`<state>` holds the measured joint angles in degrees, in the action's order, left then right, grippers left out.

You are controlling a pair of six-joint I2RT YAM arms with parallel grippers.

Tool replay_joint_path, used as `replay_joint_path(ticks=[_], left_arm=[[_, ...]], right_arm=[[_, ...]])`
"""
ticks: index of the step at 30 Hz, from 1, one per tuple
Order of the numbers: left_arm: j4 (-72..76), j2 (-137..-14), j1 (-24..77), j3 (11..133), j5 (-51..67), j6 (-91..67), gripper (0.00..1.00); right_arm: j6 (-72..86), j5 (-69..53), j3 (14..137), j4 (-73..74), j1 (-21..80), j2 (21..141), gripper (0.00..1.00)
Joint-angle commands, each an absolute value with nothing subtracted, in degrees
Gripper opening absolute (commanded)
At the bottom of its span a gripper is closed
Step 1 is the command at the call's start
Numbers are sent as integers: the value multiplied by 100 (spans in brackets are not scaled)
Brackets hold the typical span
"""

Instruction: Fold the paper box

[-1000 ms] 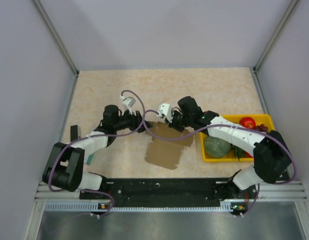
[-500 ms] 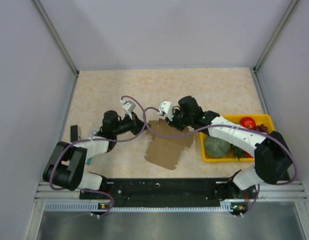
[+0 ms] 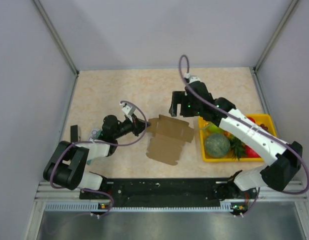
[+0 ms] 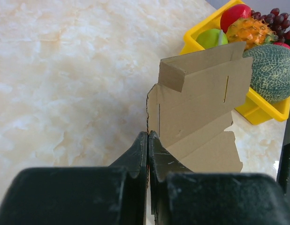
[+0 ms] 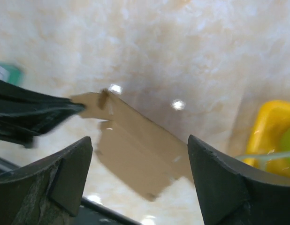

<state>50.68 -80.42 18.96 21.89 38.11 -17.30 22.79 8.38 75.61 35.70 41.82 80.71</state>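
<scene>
**Item: paper box** (image 3: pixel 169 139). Brown die-cut sheet, partly creased, on the desk (image 3: pixel 109 90) near the middle, between the two arms. In the top view its long axis runs roughly from the far side toward the arm bases, leaning slightly. The left wrist view shows one far flap bent over and a slit in the main panel.

**Left tool** (image 4: pixel 148 137). Shut tight on the box's left edge, with the cardboard pinched between the fingers. The rest of the sheet spreads away from the tool to the right, toward the tray. This arm is the nearer one, being in contact.

**Right tool** (image 3: pixel 180 106). Spread wide and holding nothing. It hangs above the desk just past the box's far right corner. Its own camera looks down on the sheet between the two fingers (image 5: pixel 65 178).

**Key relation.** The box is anchored at its left edge, and its free panels and flaps lie below and to the near side of the empty right tool. Any fold likely falls to that tool, working against the left's hold.

**Surroundings.**
- A yellow tray (image 3: pixel 229 159) sits just beside the box's right edge.
- The tray holds a melon (image 3: pixel 216 146) and other fruit.

**Obstructions.** The tray wall crowds the right-hand flaps, and the right arm reaches over the tray. The pinched edge may tear or slip if the sheet is pushed hard.
</scene>
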Motion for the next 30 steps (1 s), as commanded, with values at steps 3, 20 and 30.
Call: replay_joint_path(ticks=[3, 20, 30], left_arm=[[5484, -7700, 2048, 2057, 3200, -1196, 0], [6223, -7339, 2162, 1573, 2558, -976, 0], [6143, -7207, 2338, 1529, 2303, -765, 0]], right_arm=[[8066, 204, 7577, 4527, 3832, 7410, 84], [12462, 853, 5915, 2575, 4096, 7523, 66], [12726, 1002, 6161, 2531, 4113, 8006, 46]])
